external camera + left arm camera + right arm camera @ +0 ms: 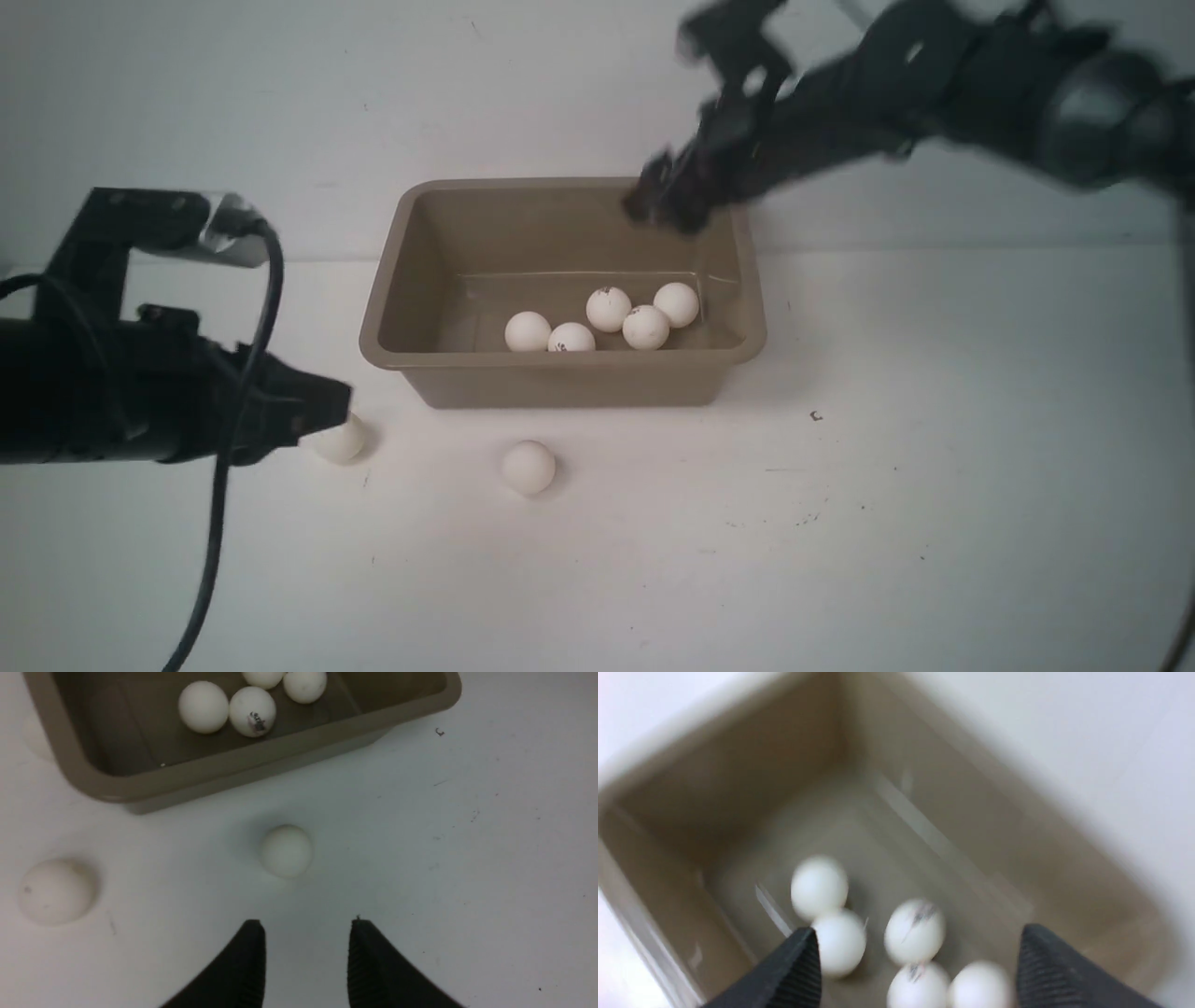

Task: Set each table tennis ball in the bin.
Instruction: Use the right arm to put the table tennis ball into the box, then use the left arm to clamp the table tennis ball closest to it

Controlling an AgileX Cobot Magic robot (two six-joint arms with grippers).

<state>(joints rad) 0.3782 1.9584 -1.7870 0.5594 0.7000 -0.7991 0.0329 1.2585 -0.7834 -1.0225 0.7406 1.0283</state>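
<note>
I see the bin (415, 280) at the middle of the white surface (934, 485), with five table tennis balls (608, 309) clustered on its floor toward the 5 o'clock side, against the near wall. Two more lie outside on the surface: a loose ball (528, 467) at 6 o'clock from the bin, clear of its wall, and a second loose ball (344, 441) at 8 o'clock, partly hidden behind my left claw (327, 411). The left claw is released, its fingers (247, 961) apart with nothing between them, pointing at the 6 o'clock ball from short of it. My right claw (658, 201), blurred, hangs over the bin's 1 o'clock corner, spread wide and empty above the balls inside.
</note>
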